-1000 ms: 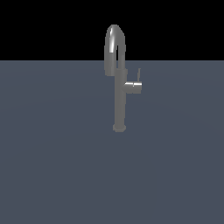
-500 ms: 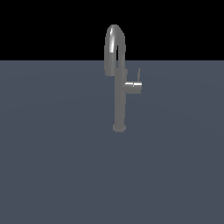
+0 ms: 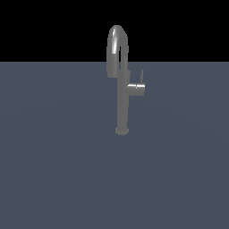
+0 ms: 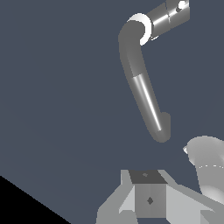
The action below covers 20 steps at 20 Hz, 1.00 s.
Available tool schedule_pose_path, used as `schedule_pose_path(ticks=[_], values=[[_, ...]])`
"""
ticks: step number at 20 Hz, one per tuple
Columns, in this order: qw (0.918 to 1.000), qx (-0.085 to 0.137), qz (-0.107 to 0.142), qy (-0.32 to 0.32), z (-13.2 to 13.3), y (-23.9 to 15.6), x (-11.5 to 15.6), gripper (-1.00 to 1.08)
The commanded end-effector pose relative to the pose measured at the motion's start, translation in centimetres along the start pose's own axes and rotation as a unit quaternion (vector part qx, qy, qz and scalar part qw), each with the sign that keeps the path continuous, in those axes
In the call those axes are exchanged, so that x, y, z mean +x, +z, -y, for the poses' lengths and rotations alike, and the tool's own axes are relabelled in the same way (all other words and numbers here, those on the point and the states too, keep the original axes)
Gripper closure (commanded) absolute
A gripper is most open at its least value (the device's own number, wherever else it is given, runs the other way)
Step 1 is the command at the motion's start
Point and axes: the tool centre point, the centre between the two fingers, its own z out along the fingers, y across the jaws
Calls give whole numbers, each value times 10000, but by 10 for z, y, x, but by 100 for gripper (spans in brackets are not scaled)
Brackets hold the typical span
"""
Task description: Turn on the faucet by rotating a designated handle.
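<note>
The faucet (image 3: 121, 96) is a tall slim grey tap with an arched spout (image 3: 117, 44) and a small round base, standing upright on the dark grey floor. The handle (image 3: 135, 89) is a short stub on the column's side, toward the exterior view's right, with a thin rod (image 3: 142, 76) pointing up. The arm does not show in the exterior view. The wrist view looks down on the spout (image 4: 141, 85) and the handle (image 4: 169, 15). My gripper (image 4: 148, 177) is apart from the faucet, its fingers together with no gap showing, holding nothing.
A flat dark grey floor (image 3: 53, 170) spreads all around the faucet, with a black background behind it. A pale grey rounded body (image 4: 206, 168) stands beside my gripper in the wrist view; I cannot tell what it is.
</note>
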Motion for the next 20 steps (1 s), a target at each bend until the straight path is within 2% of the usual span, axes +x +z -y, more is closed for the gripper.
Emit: schedule_pose_path(ticks=[1,6,11,16,20], values=[[9991,277,210,261,1,-2,18,108],[9916,826,625,778,0,-2,52,108],[9765,1374,1040,1294,-5,0,86,108],[9530,1930,1461,1820,-13,7,120,108],[9274,2383,1803,2250,-21,16,147,108]])
